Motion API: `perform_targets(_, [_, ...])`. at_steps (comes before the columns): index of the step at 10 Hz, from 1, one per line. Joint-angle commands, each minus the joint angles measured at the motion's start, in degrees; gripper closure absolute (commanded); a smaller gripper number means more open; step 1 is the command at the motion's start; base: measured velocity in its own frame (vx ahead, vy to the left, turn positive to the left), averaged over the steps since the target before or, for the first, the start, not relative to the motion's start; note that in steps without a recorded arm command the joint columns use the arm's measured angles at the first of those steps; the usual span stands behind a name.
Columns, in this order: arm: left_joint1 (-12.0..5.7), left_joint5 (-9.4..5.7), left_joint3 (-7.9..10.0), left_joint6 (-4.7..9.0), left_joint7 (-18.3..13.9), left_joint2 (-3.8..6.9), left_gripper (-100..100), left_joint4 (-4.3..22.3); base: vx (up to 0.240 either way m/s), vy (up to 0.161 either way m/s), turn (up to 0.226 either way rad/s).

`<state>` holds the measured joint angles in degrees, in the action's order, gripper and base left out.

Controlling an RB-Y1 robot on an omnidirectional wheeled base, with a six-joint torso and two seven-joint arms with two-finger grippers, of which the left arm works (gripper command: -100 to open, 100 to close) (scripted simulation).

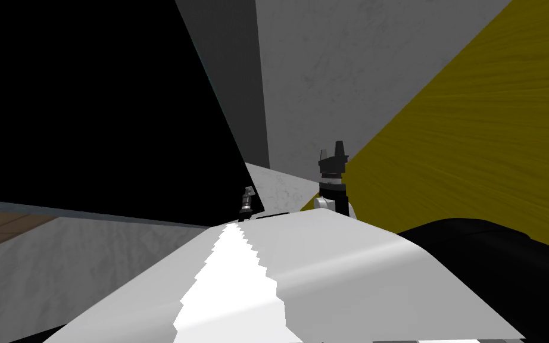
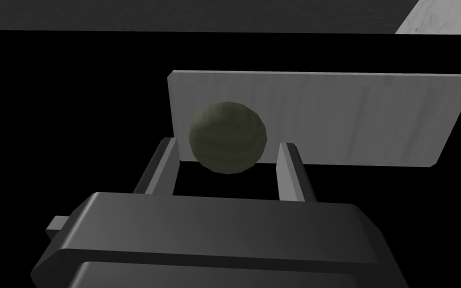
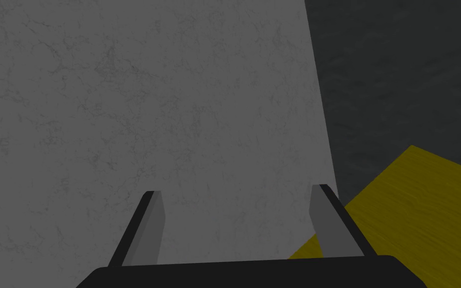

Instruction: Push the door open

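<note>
**While the knob sits framed but unheld, the push is yet to come**

Although your left gripper (image 2: 227,143) has its fingers spread, the olive round door knob (image 2: 227,137) sits squarely between their tips. A sliver of gap shows on each side, so you are lined up rather than gripping. The knob is mounted on a light grey rectangular plate (image 2: 354,120), with a black area (image 2: 74,100) all round it. Your right gripper (image 1: 334,156) stands raised beside a yellow wood-grain surface (image 1: 476,149), not the door leaf, and its fingers are parted and empty too.

I judge this the approach step, with contact not yet made. Next you need to press forward along the gripper's line, squarely onto the knob or plate. Keep the fingers from slipping off the rounded surface, and let the base follow as the panel swings.
</note>
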<state>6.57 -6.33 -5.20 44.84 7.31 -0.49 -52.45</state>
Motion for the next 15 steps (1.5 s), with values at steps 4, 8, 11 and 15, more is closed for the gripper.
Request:
perform_targets(4, [0.00, 0.00, 0.02, -0.08, 0.0, 0.04, 100, 0.0, -0.017, 0.000, -0.002])
perform_targets(8, [-0.27, -1.41, 2.45, -0.70, 0.9, 2.11, 100, -0.2, 0.138, 0.000, 0.068])
perform_targets(11, [1.56, -2.69, -2.50, -0.41, 2.7, 2.63, -100, -1.0, -0.034, -0.009, 0.159])
perform_targets(15, [2.85, -5.41, -8.54, -0.13, 5.6, 2.65, -100, -2.1, -0.092, 0.004, 0.192])
